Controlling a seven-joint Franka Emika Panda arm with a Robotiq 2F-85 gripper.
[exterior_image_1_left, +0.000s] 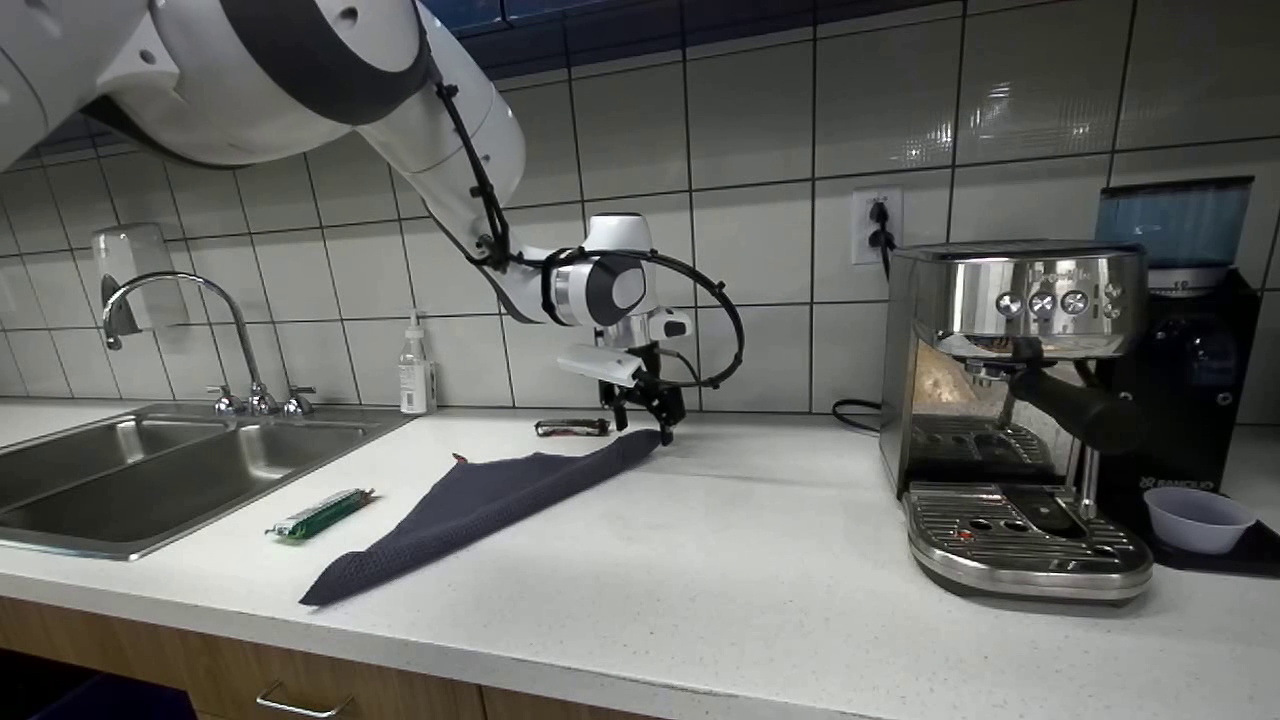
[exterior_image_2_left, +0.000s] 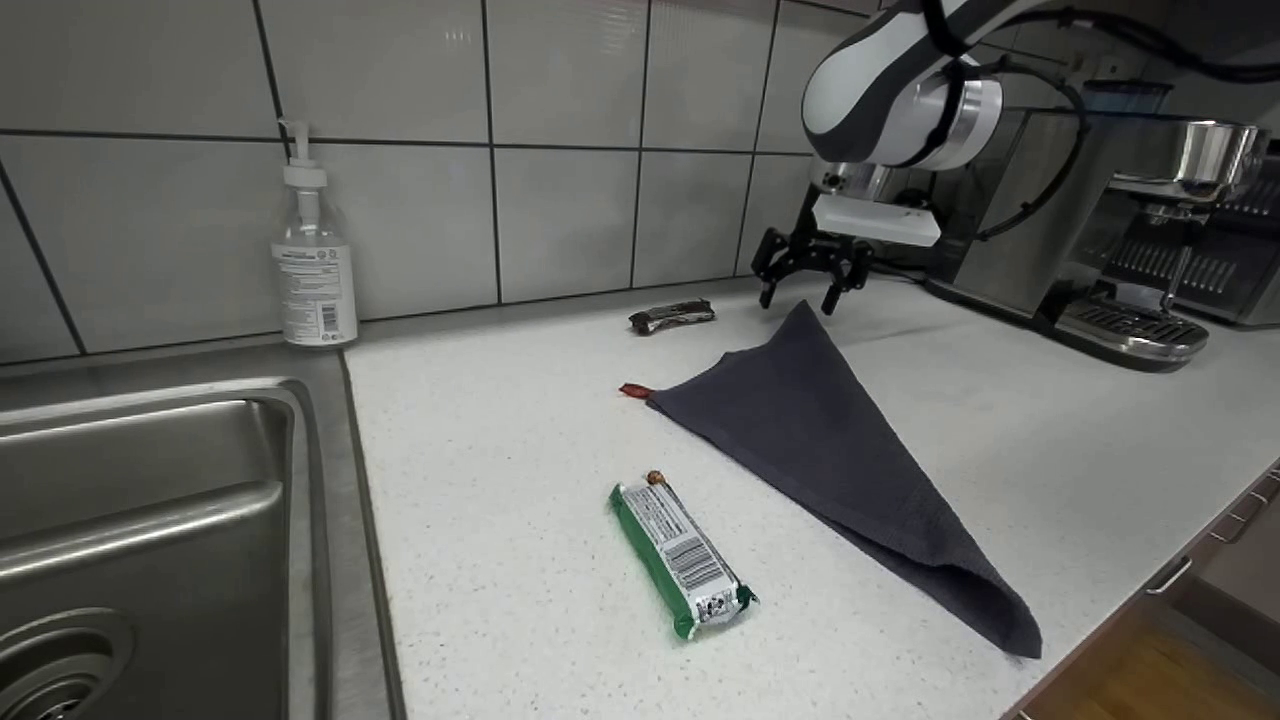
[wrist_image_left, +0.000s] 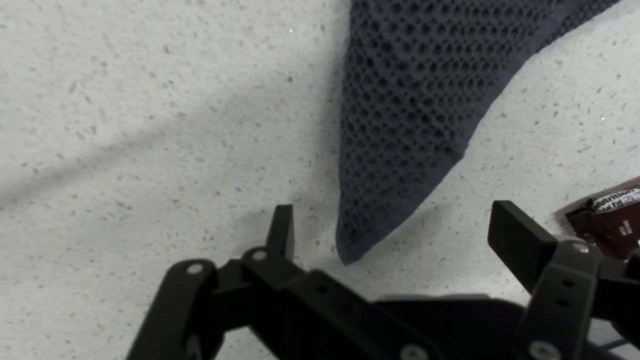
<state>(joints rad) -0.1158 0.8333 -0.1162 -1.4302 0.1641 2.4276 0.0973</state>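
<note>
I'd call this the reach, the gripper spread astride the cloth, whose tip lies at lower centre in the wrist view, and the next move calls for pinching it.

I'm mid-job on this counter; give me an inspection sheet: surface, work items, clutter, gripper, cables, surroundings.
Surface: white speckled countertop; spills: nothing seen.
Work items: dark cloth, laid in a rough triangle, one corner pointing toward the tiled wall.
Clutter: green-wrapped bar on the sink side of the cloth; dark-wrapped bar near the wall.
Gripper: open; its fingers stand either side of the cloth's corner, gripping nothing.
Cables: black cable loops out from the arm; black cord runs from the wall outlet.
Surroundings: sink, pump bottle by it, espresso machine, grinder next to that.
</note>
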